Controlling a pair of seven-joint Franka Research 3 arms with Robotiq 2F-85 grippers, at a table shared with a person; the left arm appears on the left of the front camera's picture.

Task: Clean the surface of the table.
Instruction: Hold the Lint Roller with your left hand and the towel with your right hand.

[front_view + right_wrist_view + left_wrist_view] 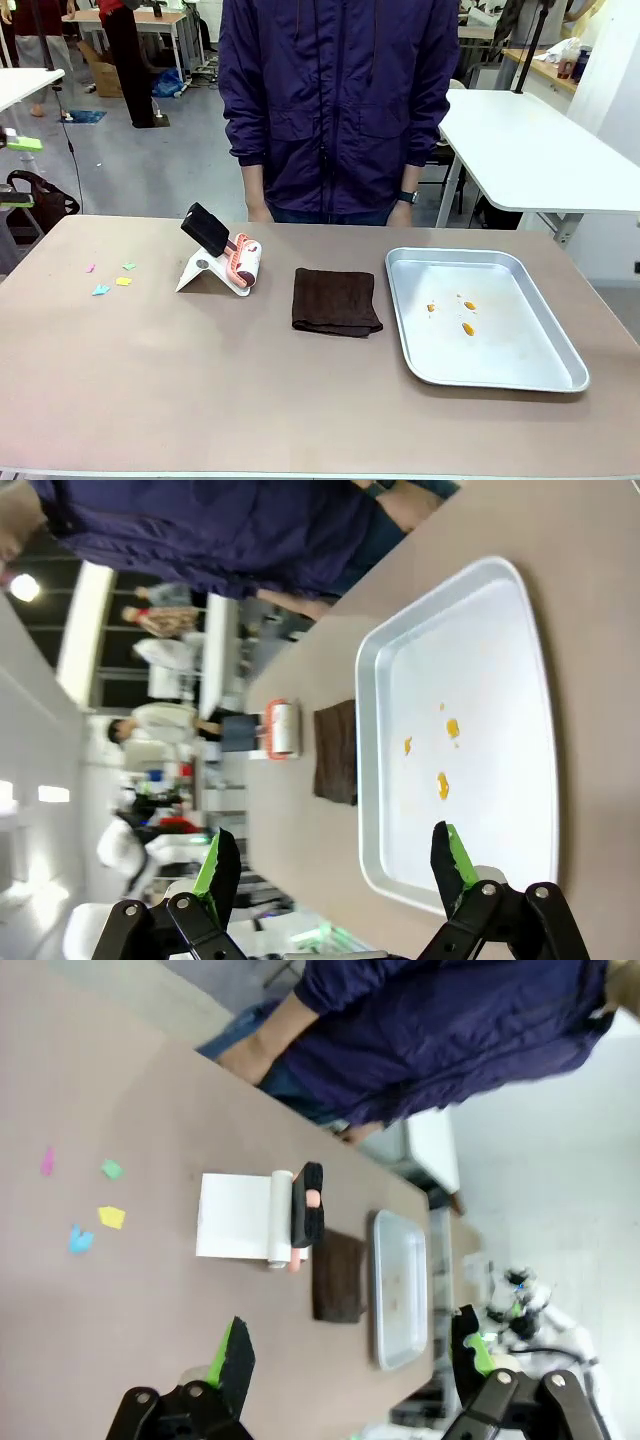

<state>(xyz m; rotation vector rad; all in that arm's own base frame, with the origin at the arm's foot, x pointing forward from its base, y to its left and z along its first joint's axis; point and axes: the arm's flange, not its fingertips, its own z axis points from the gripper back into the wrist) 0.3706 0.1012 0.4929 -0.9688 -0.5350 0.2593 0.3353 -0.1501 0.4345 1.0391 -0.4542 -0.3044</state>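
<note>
The front view looks from the near edge across the desk (200,400) to the person (340,100) at the far side. The left wrist view hangs high over the desk's left end, rolled sideways, facing right. The right wrist view sits closer, over the tray (500,660), facing left. All three share the brown cloth (335,300) and the tray.

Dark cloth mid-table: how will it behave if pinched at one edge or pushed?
The cloth looks like soft folded fabric lying flat, so probably floppy: an edge pinch would likely unfold it. Likely light. On the matte table, a push may bunch it.
</note>
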